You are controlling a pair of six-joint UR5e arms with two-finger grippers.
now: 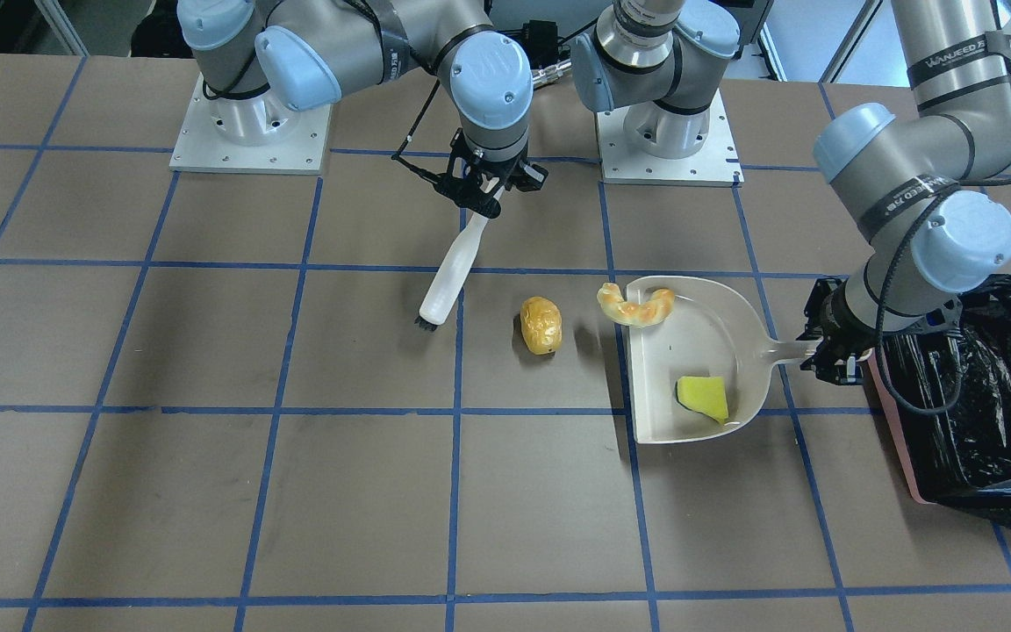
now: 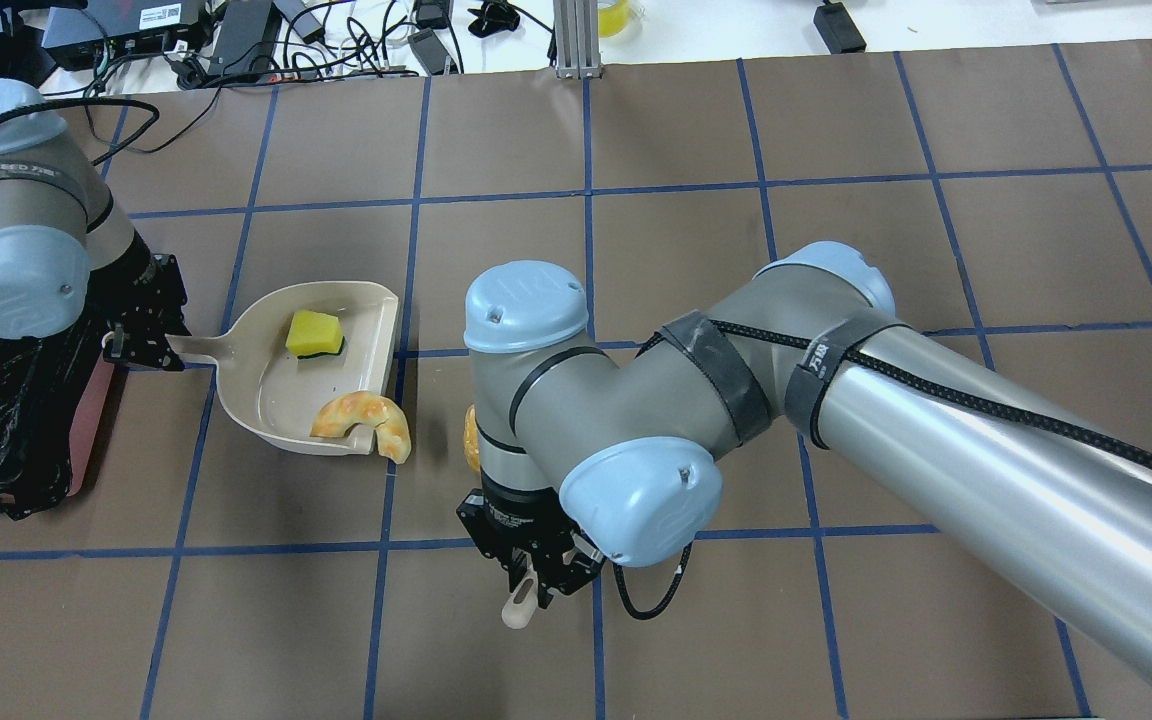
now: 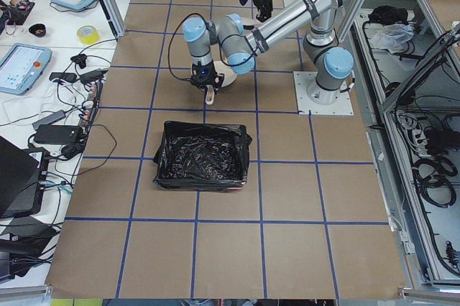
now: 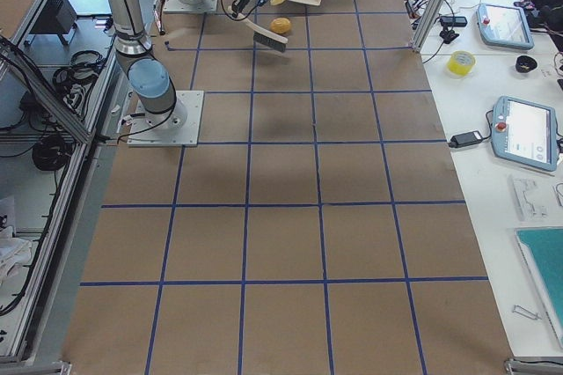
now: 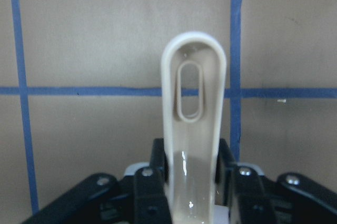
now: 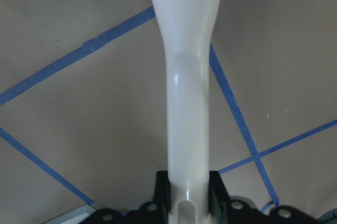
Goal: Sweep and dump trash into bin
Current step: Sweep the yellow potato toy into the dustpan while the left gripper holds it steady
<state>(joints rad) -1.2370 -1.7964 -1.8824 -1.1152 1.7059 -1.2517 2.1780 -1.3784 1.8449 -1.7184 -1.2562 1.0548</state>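
My left gripper (image 1: 830,351) is shut on the handle (image 5: 194,103) of a beige dustpan (image 1: 699,342) that lies flat on the table beside the black-lined pink bin (image 1: 988,395). The yellow sponge scrap (image 1: 704,397) lies inside the pan. The curved orange-cream crust (image 1: 635,305) straddles the pan's open lip at one corner. The golden-brown potato lump (image 1: 541,325) sits on the table a short way from the lip. My right gripper (image 1: 488,189) is shut on a white brush (image 1: 453,272), whose bristles (image 1: 425,325) are down beside the potato, on the side away from the pan.
The two arm base plates (image 1: 251,123) (image 1: 668,140) sit at the robot's edge of the table. Blue tape lines grid the brown tabletop. Cables and electronics (image 2: 236,30) lie beyond the far edge. The bin also shows in the exterior left view (image 3: 203,155).
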